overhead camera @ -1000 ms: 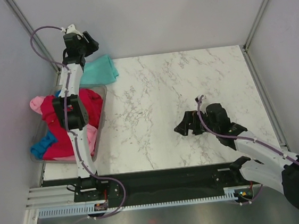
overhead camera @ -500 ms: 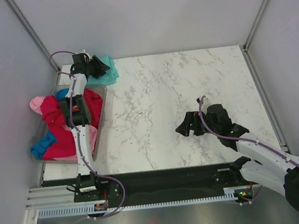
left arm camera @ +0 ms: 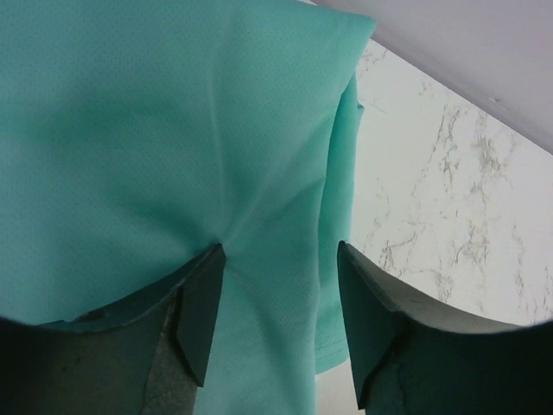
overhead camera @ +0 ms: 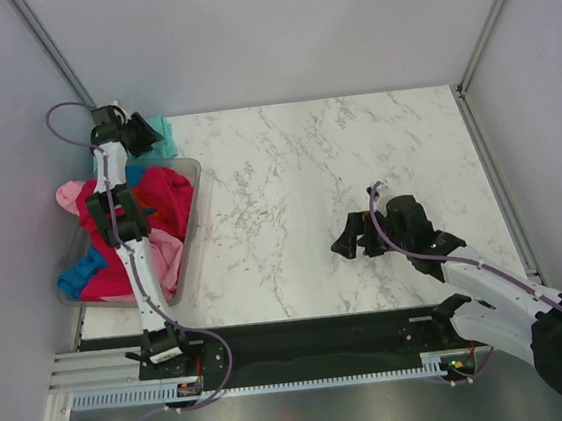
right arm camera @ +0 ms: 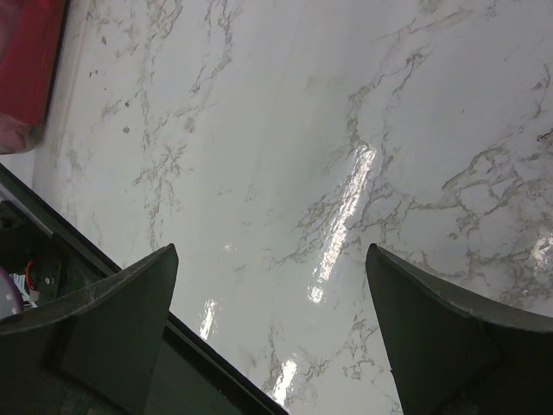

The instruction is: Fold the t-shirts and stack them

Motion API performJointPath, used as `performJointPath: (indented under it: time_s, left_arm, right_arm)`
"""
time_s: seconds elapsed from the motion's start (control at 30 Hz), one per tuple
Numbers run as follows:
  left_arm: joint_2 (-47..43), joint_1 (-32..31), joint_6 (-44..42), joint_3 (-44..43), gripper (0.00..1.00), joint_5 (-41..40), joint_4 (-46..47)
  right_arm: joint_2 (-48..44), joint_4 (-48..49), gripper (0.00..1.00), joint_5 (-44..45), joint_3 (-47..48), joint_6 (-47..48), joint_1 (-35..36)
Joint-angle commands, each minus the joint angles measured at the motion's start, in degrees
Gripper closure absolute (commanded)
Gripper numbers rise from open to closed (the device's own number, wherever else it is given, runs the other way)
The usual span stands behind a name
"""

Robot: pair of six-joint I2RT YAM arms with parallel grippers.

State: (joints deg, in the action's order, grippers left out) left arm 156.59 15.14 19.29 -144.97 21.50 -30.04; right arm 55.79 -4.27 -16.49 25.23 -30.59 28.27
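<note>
Reaching into the far left corner of the white marble-patterned counter (overhead camera: 306, 158), the left arm holds its pincer (overhead camera: 146, 137) down on a teal-turquoise cloth t-shirt (overhead camera: 159, 135). That tee lies on the counter just beyond the far rim of the grey translucent plastic tub (overhead camera: 191, 195), close to the back wall.

From the left wrist, the teal fabric (left arm camera: 130, 130) fills most of the view, smooth but for one long fold down its right side, with bare marble (left arm camera: 449, 199) past its edge. The left pincer (left arm camera: 278, 251) has its two dark fingers (left arm camera: 203, 311) partly apart, and the cloth spans the gap between them. Fine creases run together at the tip of one finger, so that tip bears on the fabric. Whether the jaws actually clamp a fold or only press on it, I cannot tell.

Inside the tub sits a loose heap: a crimson red tee (overhead camera: 159, 193) on top and towards the middle, a light pink one (overhead camera: 66, 196) spilling over the left rim, and a bright blue one (overhead camera: 75, 277) at the near left end.

Well apart, on the right half of the counter, the right pincer (overhead camera: 344, 236) hangs with its jaws spread wide and nothing between them. Its wrist view shows the pincer (right arm camera: 270, 251) over glossy bare marble (right arm camera: 259, 130), with a sliver of red cloth (right arm camera: 26, 60) at the top left corner.
</note>
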Motion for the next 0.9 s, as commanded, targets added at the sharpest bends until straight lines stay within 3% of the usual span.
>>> performJointPath:
  time_s: [0.0,0.13,0.27,0.5,0.6,0.7,0.87]
  left_arm:
    - [-4.0,-0.8,-3.9,1.0,0.34,-6.7,-0.6]
    - [-10.2,-1.2,-5.0,7.6,0.14,-3.3,5.3]
    - [-14.9,-2.7,-4.4,7.5,0.03,-1.1,6.0]
    - [-30.9,-7.0,0.9,12.7,0.0,-4.1,6.1]
    - [-42.1,-9.2,5.8,23.2,0.0,-14.6,5.7]
    - [-54.2,-11.0,6.6,31.2,0.0,-18.8,5.0]
    - [-74.1,-11.3,9.9,54.3,0.0,-13.2,3.3]
  right_arm:
    - [0.0,0.5,0.02,-0.2,2.4,1.0,0.0]
    - [-0.2,1.2,0.02,-0.4,2.1,0.7,0.1]
    - [-0.8,1.6,0.02,-1.0,2.5,-0.3,0.1]
    - [-5.3,-3.2,0.02,1.5,4.3,-0.6,0.3]
    - [-6.7,-7.1,0.02,4.2,6.8,-0.7,0.6]
    - [-7.3,-10.8,0.02,6.9,10.0,-2.0,0.7]
    - [-8.0,-14.3,0.02,7.4,14.4,-6.0,1.6]
